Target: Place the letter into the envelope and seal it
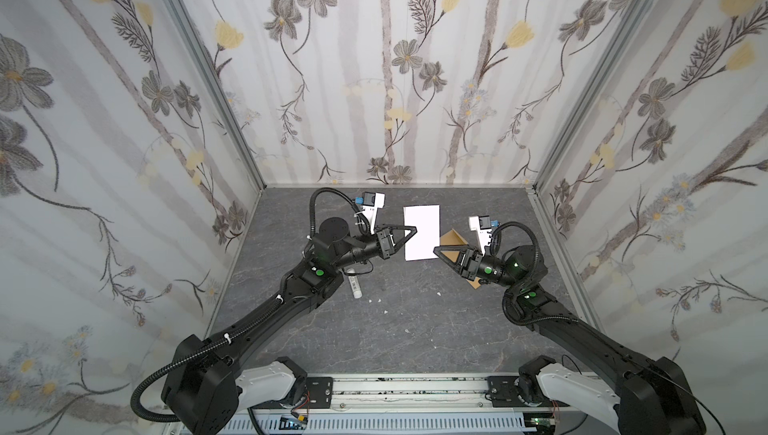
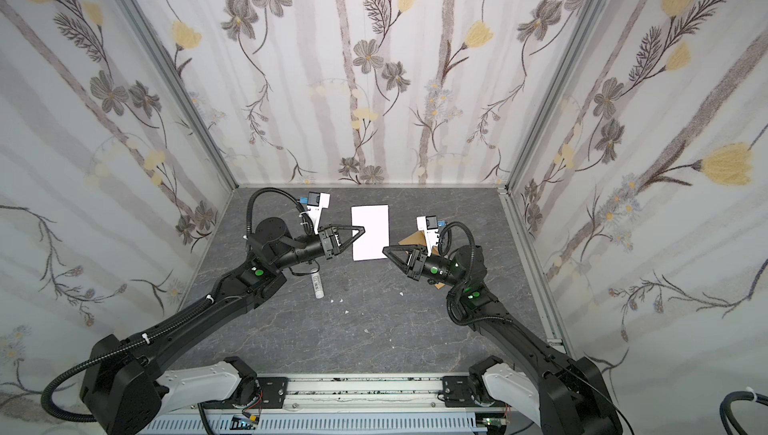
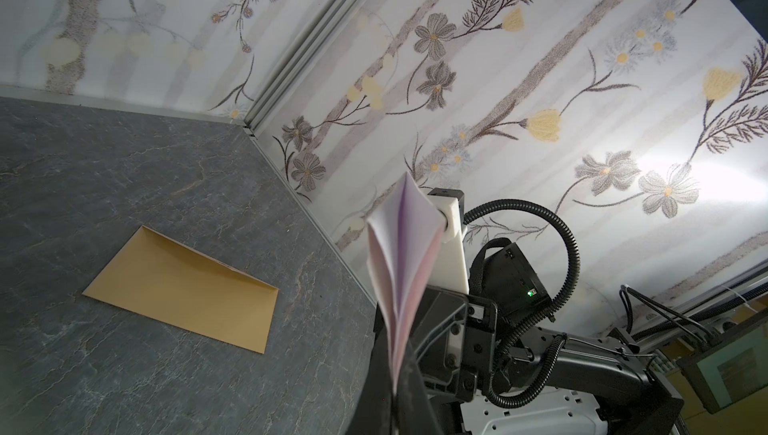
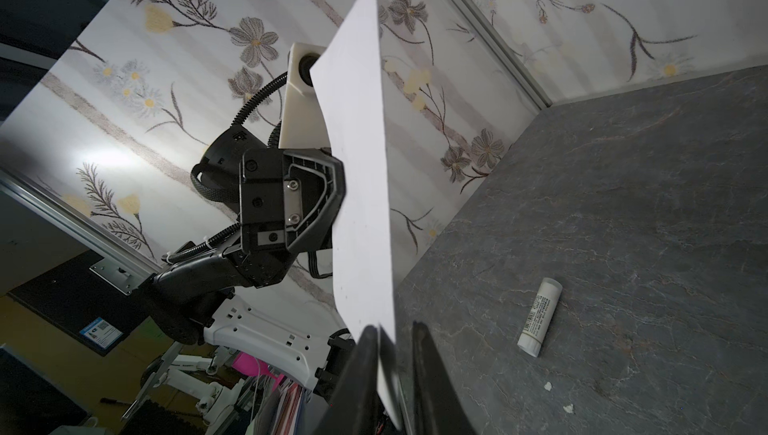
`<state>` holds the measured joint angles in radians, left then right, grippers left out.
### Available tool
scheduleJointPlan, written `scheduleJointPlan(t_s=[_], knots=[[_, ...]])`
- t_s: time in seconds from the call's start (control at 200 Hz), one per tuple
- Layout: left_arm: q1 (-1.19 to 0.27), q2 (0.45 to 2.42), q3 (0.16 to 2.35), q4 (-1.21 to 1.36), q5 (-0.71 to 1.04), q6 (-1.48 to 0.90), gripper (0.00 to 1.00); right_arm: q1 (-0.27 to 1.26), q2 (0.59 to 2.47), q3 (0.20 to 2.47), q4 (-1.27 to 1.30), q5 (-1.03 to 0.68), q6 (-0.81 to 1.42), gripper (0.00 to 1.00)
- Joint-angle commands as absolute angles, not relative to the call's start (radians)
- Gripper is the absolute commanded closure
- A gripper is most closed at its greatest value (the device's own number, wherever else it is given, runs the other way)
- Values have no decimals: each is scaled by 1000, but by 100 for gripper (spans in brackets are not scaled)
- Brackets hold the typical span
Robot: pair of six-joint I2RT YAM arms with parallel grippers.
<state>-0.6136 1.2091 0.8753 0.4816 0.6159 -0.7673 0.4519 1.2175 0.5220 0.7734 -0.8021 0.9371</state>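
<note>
Aloft, letter (image 1: 422,221) edges pinched: left pincer (image 1: 415,228), right pincer (image 1: 435,249).

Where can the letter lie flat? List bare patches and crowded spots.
Widest bare patch: the near-middle table between both arms, with a few white scraps scattered on it. A narrower strip runs between the held letter and the back wall. Crowded: the right side, where the envelope lies under the right gripper; the left, with the white tube under the left arm.
</note>
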Motion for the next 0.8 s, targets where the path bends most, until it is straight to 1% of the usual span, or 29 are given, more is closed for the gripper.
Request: scheduleJointPlan(t_s=[0.0, 0.1, 0.155, 0.18, 0.23, 0.285, 0.34, 0.44, 0.565, 0.62, 0.68, 0.795], knots=[[-609, 1207, 867, 523, 607, -786, 100, 454, 1214, 511, 809, -794, 940, 52], [-600, 1203, 843, 519, 604, -802, 100, 447, 1189, 488, 787, -778, 929, 46], [-592, 1197, 827, 493, 604, -795, 100, 423, 1163, 479, 718, -754, 906, 44], [-589, 1194, 820, 460, 593, -782, 100, 409, 1151, 477, 677, -742, 893, 44], [-586, 1187, 815, 382, 563, -755, 100, 375, 1126, 481, 585, -704, 862, 40], [-586, 1186, 814, 286, 524, -722, 100, 343, 1100, 492, 481, -650, 821, 39], [-585, 1183, 799, 219, 477, -711, 100, 322, 1077, 517, 366, -583, 756, 39], [-586, 1192, 747, 172, 451, -713, 100, 310, 1063, 594, 121, -344, 643, 36], [-589, 1228, 670, 164, 422, -742, 100, 306, 1117, 677, -66, -124, 548, 30], [-589, 1247, 640, 165, 394, -755, 100, 301, 1159, 691, -101, -49, 523, 31], [-591, 1274, 617, 166, 372, -761, 100, 288, 1204, 695, -114, 4, 517, 31], [-598, 1326, 598, 173, 337, -765, 100, 272, 1308, 720, -139, 52, 502, 32]])
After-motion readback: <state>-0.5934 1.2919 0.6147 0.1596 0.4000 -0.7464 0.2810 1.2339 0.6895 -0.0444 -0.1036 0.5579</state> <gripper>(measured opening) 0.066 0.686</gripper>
